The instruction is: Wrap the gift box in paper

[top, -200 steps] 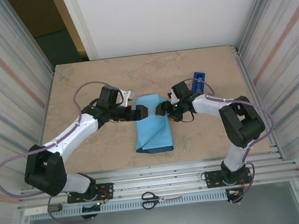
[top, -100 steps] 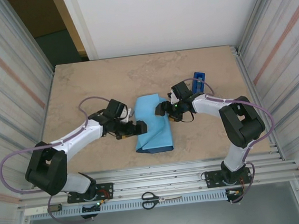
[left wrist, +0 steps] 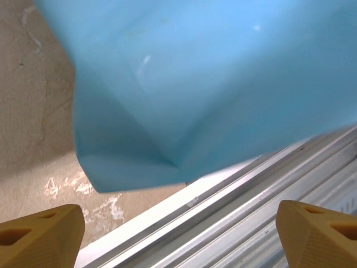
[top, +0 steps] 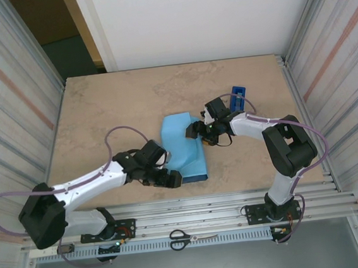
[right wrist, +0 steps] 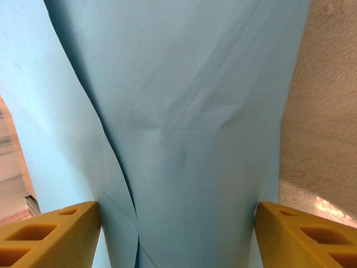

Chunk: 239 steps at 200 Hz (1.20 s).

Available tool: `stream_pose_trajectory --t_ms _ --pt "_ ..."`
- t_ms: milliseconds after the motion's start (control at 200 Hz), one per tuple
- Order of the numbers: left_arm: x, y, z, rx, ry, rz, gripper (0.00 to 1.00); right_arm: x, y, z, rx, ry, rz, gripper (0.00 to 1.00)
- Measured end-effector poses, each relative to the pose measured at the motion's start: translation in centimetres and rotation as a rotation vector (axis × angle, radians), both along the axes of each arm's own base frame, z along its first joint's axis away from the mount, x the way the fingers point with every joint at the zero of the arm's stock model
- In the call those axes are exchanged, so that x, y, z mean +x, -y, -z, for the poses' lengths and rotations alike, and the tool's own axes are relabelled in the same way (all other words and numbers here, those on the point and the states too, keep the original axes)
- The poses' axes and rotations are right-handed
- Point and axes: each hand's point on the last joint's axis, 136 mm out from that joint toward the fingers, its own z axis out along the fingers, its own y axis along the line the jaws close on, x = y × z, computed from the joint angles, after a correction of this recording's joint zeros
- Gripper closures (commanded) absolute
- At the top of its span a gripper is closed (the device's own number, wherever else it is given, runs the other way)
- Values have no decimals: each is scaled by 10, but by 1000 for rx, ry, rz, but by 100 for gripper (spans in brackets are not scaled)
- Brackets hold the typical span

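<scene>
Midway across the surface (top: 113, 108), the paper (top: 183, 147) lies folded into a loose bundle, sky-blue face outward, with a darker edge along its near side. The gift box is hidden, presumably inside the fold. At the bundle's far right edge the right gripper (top: 196, 131) has its jaws spread wide with paper running across the gap; whether the tips press on it I cannot tell. By the bundle's near-left corner hovers the left gripper (top: 172, 179), jaws wide apart and empty, the folded corner just ahead of them. A tape dispenser (top: 239, 96) stands just beyond the right arm.

Thin sheet like this looks light, floppy and a little springy, so creases will likely hold poorly and flaps lift when let go. It probably also slides easily on the smooth top. The best hold, I judge, is a flat pinch on a free edge or corner flap while the other jaws pin the box through the paper. A hard squeeze would crumple or tear it.
</scene>
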Motion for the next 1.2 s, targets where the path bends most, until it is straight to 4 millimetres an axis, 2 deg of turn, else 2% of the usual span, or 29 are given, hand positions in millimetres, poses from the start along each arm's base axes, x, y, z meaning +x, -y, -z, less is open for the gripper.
stream_pose_trajectory --t_ms 140,251,306,381,546,601,701,817,997,1092,1198 --pt "10 -4 -29 -69 115 -41 11 0 0 0 -1 1 -1 29" --pt "21 -8 -43 -115 190 -76 20 0 0 0 -3 2 2 29" --pt "27 -10 -41 -116 198 -101 30 0 0 0 -5 2 3 29" --pt "34 -15 -35 -101 190 -146 39 0 0 -1 -8 6 4 29" --pt "50 -20 -22 -72 155 -250 40 0 0 -1 -10 7 4 29" --pt "51 -18 -16 -64 140 -258 44 0 0 -1 -11 8 5 29" --pt "48 -14 -4 -46 114 -249 50 0 0 -1 -11 7 5 29" --pt "32 -14 13 -5 74 -218 60 0 0 -1 -11 7 5 29" --pt "4 -16 33 43 36 -148 63 0 0 -1 -11 7 4 29" --pt "-5 -11 31 31 38 -104 65 0 0 -1 -11 7 5 29" --pt "-6 -8 15 -10 91 -92 65 0 0 -1 -12 8 5 29"
